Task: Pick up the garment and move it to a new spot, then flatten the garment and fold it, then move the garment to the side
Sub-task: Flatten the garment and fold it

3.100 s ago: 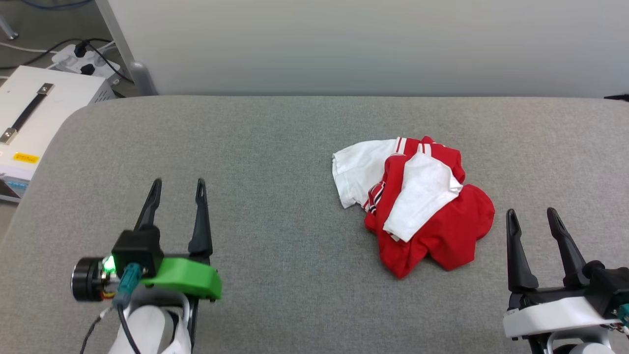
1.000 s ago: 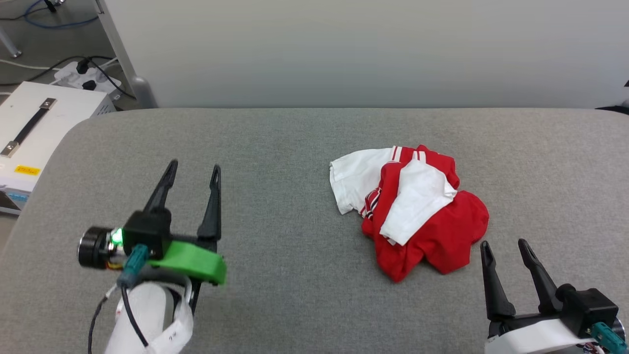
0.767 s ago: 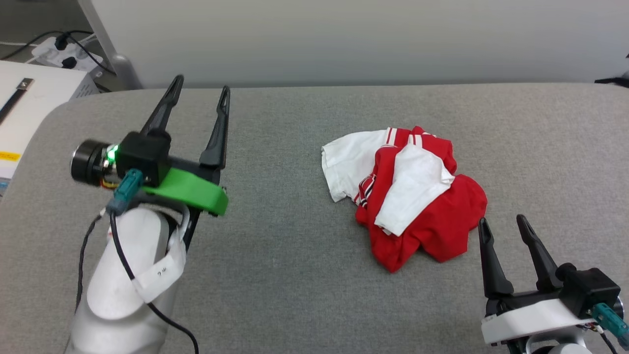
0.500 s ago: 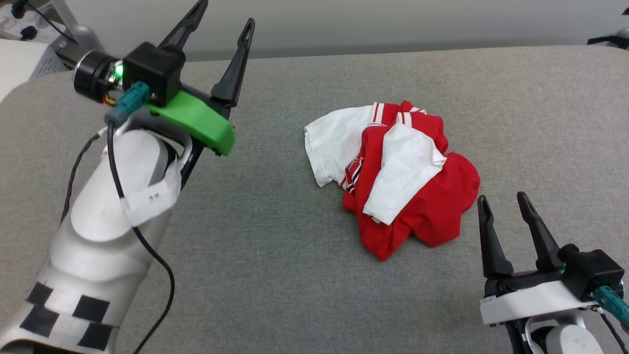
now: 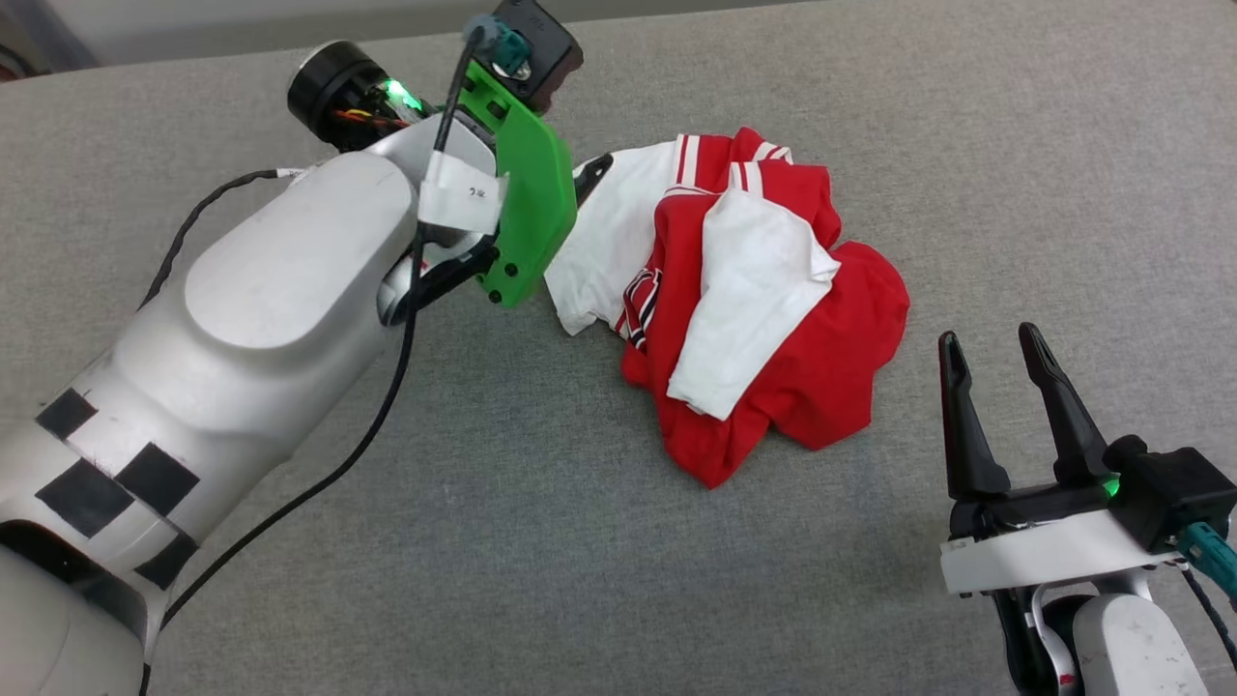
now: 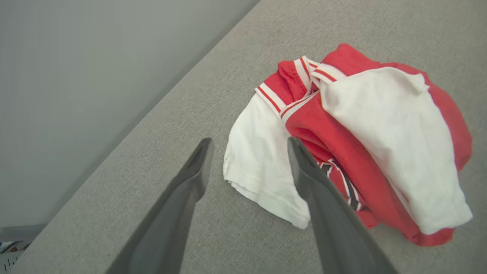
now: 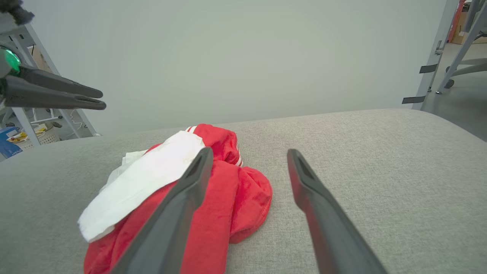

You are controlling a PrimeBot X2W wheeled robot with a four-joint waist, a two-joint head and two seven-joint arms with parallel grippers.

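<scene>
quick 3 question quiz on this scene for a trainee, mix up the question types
1. True or false: the red and white jersey T-shirt lies flattened out on the grey padded table.
2. Multiple choice: in the left wrist view, what shows between the fingers of the left gripper?
A) a white sleeve of the shirt
B) a black cable
C) a folded towel
3. Fill in: the jaws of the left gripper and the right gripper both stand ____, with nothing held.

Key: 1 false, it lies in a crumpled heap; 2 A; 3 open
</scene>
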